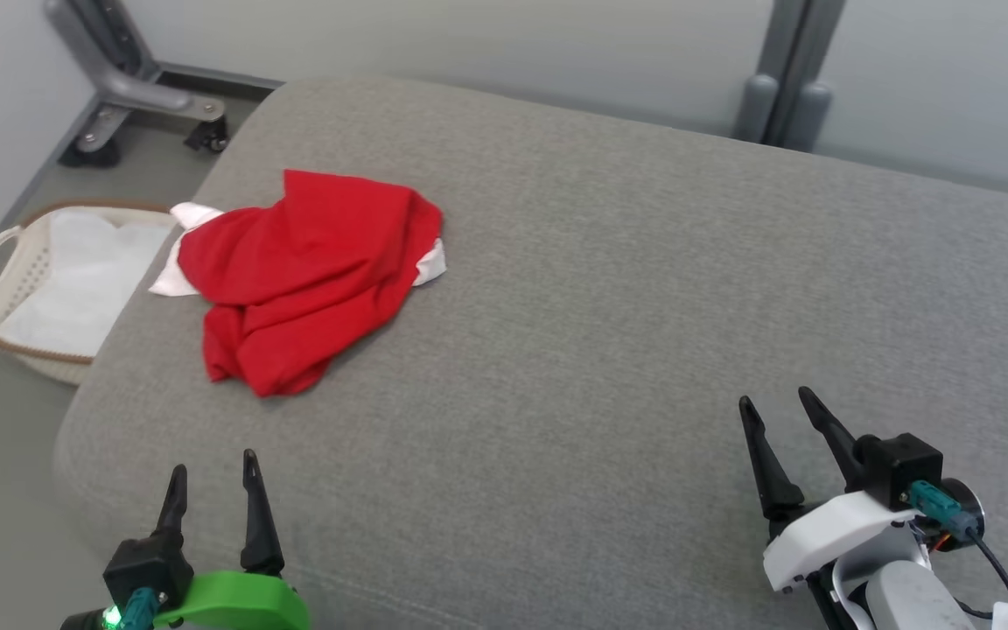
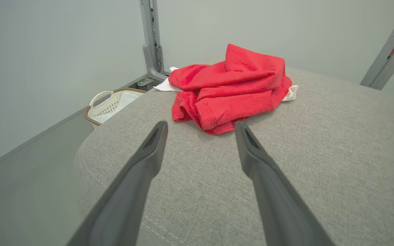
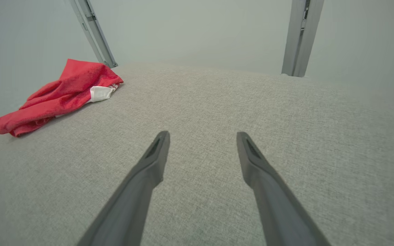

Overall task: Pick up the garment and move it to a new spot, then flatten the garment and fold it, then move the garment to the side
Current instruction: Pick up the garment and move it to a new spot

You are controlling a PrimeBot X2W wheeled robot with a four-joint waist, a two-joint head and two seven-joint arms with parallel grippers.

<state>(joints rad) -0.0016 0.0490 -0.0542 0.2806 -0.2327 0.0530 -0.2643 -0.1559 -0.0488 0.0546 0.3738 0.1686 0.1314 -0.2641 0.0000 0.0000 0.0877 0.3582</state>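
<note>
A crumpled red garment [image 1: 303,271] with white parts showing at its edges lies in a heap on the far left of the grey padded surface [image 1: 609,289]. My left gripper [image 1: 213,464] hovers open near the front left edge, well short of the garment, which lies straight ahead of it in the left wrist view [image 2: 231,87]. At the front right my right gripper [image 1: 777,401] stands open over bare fabric, far from the garment [image 3: 60,95]. Nothing sits between either pair of fingers.
A pale laundry basket [image 1: 10,262] with white cloth inside stands on the floor beside the surface's left edge. A grey wheeled frame [image 1: 132,87] is at the back left, and grey posts [image 1: 784,96] rise behind the far edge.
</note>
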